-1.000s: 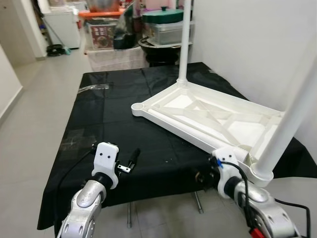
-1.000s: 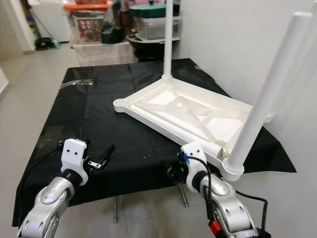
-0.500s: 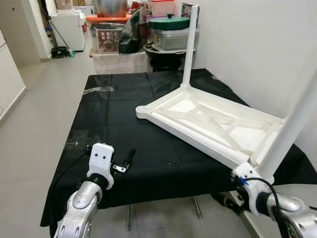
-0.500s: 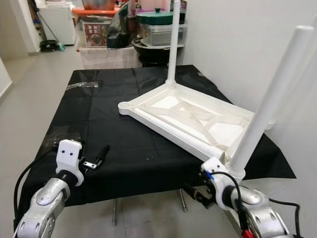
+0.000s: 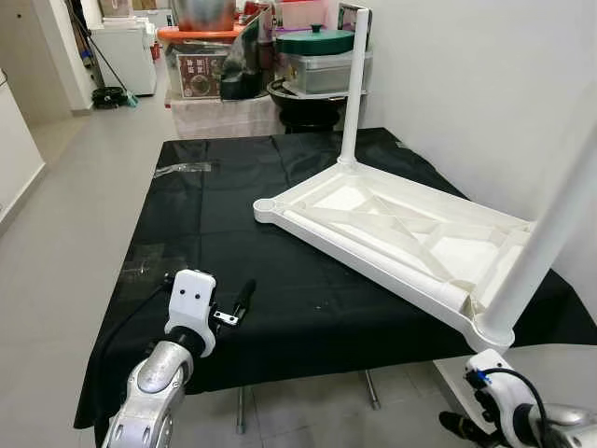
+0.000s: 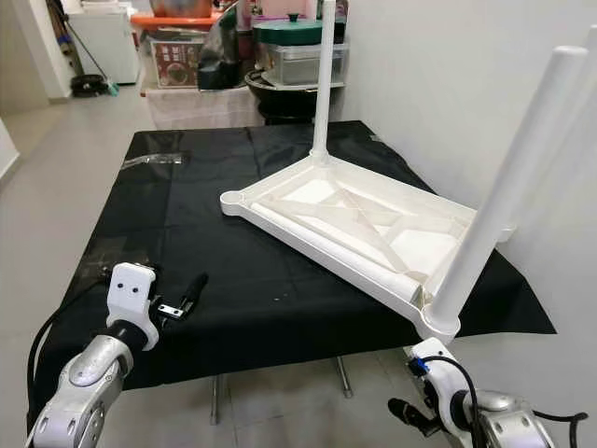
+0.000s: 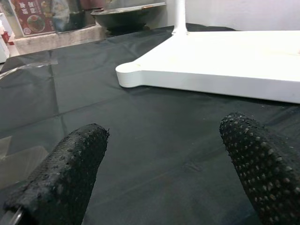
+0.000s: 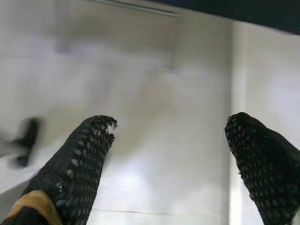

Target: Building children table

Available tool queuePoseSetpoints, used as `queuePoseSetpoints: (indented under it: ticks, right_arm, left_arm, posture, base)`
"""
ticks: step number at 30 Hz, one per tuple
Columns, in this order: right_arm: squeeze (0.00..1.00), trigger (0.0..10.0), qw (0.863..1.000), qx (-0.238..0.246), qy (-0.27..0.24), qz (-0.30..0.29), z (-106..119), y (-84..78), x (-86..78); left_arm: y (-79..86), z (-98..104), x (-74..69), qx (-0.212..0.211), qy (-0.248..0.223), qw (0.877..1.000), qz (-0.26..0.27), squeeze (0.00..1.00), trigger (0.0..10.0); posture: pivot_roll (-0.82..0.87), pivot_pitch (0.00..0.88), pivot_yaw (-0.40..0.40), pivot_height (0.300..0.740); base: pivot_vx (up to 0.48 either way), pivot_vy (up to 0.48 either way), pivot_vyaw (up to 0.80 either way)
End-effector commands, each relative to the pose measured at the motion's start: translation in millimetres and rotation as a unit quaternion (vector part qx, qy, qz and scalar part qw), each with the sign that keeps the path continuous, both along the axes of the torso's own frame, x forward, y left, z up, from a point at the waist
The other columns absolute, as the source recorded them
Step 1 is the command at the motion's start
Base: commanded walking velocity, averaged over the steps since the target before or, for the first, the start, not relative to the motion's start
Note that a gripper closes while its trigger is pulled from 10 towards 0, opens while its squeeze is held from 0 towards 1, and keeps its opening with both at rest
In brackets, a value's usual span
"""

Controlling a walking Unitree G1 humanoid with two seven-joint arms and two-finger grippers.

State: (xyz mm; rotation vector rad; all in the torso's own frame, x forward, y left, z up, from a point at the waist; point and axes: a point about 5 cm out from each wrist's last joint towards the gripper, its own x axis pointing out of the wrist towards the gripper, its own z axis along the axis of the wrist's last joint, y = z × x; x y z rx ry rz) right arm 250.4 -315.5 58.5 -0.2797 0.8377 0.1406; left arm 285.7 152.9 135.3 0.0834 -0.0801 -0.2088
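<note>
Black cloth (image 5: 233,243): we've got it draped over the work table, covering the whole top and hanging off the edges.
Children's table (image 5: 401,238): white plastic, flipped upside down on the right half of the cloth, ribbed underside facing up.
Near leg (image 6: 499,191): standing upright in the corner socket closest to us, on the right.
Far leg (image 5: 353,89): upright in the back corner, by the wall.
Clutter at the back (image 5: 280,56): boxes and a big pan or pot, hard for us to tell exactly.
Left gripper (image 7: 164,173): hovering low over the cloth near the front edge, fingers spread apart, nothing between them, well apart from the tabletop.
Right gripper (image 8: 173,154): just past the front table edge, at about tabletop height, pointing at the pale floor, fingers apart and empty.
</note>
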Motion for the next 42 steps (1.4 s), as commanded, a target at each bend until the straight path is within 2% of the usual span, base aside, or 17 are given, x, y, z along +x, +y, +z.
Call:
queuePoseSetpoints:
  ticks: [1, 5, 6, 11, 13, 18, 19, 21, 22, 23, 24, 25, 28, 30, 31, 42]
  right_arm:
    - [0.0, 10.0, 0.998, -0.011, -0.045, -0.039, 12, -8.6, 10.0]
    - [0.0, 10.0, 0.992, -0.042, -0.087, -0.077, 26, -14.7, 19.8]
    - [0.0, 10.0, 0.991, -0.035, -0.103, -0.082, 31, -12.8, 24.3]
    - [0.0, 10.0, 0.99, -0.027, -0.112, -0.084, 34, -10.9, 26.9]
    - [0.0, 10.0, 0.99, -0.013, -0.124, -0.06, 40, 1.1, 33.2]
    - [0.0, 10.0, 0.985, -0.035, -0.149, -0.073, 47, 1.8, 47.1]
    - [0.0, 10.0, 0.981, -0.042, -0.166, -0.091, 52, 1.6, 54.6]
    - [0.0, 10.0, 0.978, -0.045, -0.177, -0.104, 54, 1.8, 59.2]
    - [0.0, 10.0, 0.97, -0.036, -0.209, -0.116, 64, 9.8, 72.0]
    - [0.0, 10.0, 0.97, -0.036, -0.209, -0.116, 64, 9.8, 72.0]
    - [0.0, 10.0, 0.964, -0.032, -0.234, -0.121, 73, 19.9, 84.0]
    - [0.0, 10.0, 0.964, -0.032, -0.234, -0.121, 73, 19.9, 84.0]
    - [0.0, 10.0, 0.957, -0.016, -0.268, -0.113, 86, 42.8, 103.7]
    - [0.0, 10.0, 0.955, -0.018, -0.275, -0.11, 89, 46.5, 107.3]
    - [0.0, 10.0, 0.95, -0.023, -0.29, -0.115, 96, 51.0, 115.3]
    - [0.0, 10.0, 0.942, -0.015, -0.307, -0.134, 107, 63.3, 133.0]
  left_arm:
    - [3.0, -4, 0.9, 0.01, 0.01, 1.0, 0.004, 0.0, 10.0]
    - [1.4, -5, 0.7, 0.009, 0.01, 1.0, 0.003, 0.0, 10.0]
    - [0.9, -5, 0.7, 0.009, 0.01, 1.0, 0.002, 0.0, 10.0]
    - [0.5, -5, 0.6, 0.008, 0.01, 1.0, 0.002, 0.0, 10.0]
    - [0.5, -5, 0.3, 0.008, 0.011, 1.0, 0.001, 0.0, 10.0]
    - [0.1, -7, 0.1, 0.007, 0.013, 1.0, 0.002, 0.0, 10.0]
    - [-0.7, -7, 0.7, 0.006, 0.013, 1.0, 0.001, 0.0, 10.0]
    - [-1.3, -7, 1.1, 0.006, 0.013, 1.0, 0.001, 0.0, 10.0]
    - [-2.6, -7, 2.0, 0.006, 0.013, 1.0, -0.001, 0.0, 10.0]
    - [-2.6, -7, 2.0, 0.006, 0.013, 1.0, -0.001, 0.0, 10.0]
    - [-3.3, -6, 2.9, 0.006, 0.012, 1.0, -0.002, 0.0, 10.0]
    - [-3.3, -6, 2.9, 0.006, 0.012, 1.0, -0.002, 0.0, 10.0]
    - [-2.8, -5, 4.2, 0.008, 0.01, 1.0, -0.002, 0.0, 10.0]
    - [-1.8, -5, 4.3, 0.009, 0.01, 1.0, -0.001, 0.0, 10.0]
    - [-0.8, -5, 4.3, 0.01, 0.011, 1.0, 0.001, 0.0, 10.0]
    - [-3.7, -8, 3.3, 0.014, 0.015, 1.0, -0.002, 0.0, 10.0]
  posture:
    - [0.02, 0.0, -0.03, 0.74]
    - [0.02, 0.0, -0.029, 0.74]
    - [0.02, 0.0, -0.029, 0.74]
    - [0.02, 0.0, -0.028, 0.74]
    - [0.02, 0.0, -0.03, 0.74]
    - [0.02, 0.0, -0.03, 0.74]
    - [0.02, 0.0, -0.027, 0.74]
    - [0.02, 0.0, -0.027, 0.74]
    - [0.02, 0.0, -0.026, 0.74]
    - [0.02, 0.0, -0.026, 0.74]
    - [0.03, 0.0, -0.027, 0.74]
    - [0.03, 0.0, -0.027, 0.74]
    - [0.04, 0.0, -0.032, 0.74]
    - [0.04, 0.0, -0.032, 0.74]
    - [0.04, 0.0, -0.032, 0.74]
    - [0.06, 0.0, -0.041, 0.74]
  base:
    - [0.0, 0.0, 0.0]
    - [0.0, 0.0, 0.0]
    - [0.0, 0.0, 0.0]
    - [0.0, 0.0, 0.0]
    - [0.0, 0.0, 0.0]
    - [0.0, 0.0, 0.0]
    - [0.0, 0.0, 0.0]
    - [0.0, 0.0, 0.0]
    - [0.0, 0.0, 0.0]
    - [0.0, 0.0, 0.0]
    - [0.0, 0.0, 0.0]
    - [0.0, 0.0, 0.0]
    - [0.0, 0.0, 0.0]
    - [0.0, 0.0, 0.0]
    - [0.0, 0.0, 0.0]
    - [0.0, 0.0, 0.0]
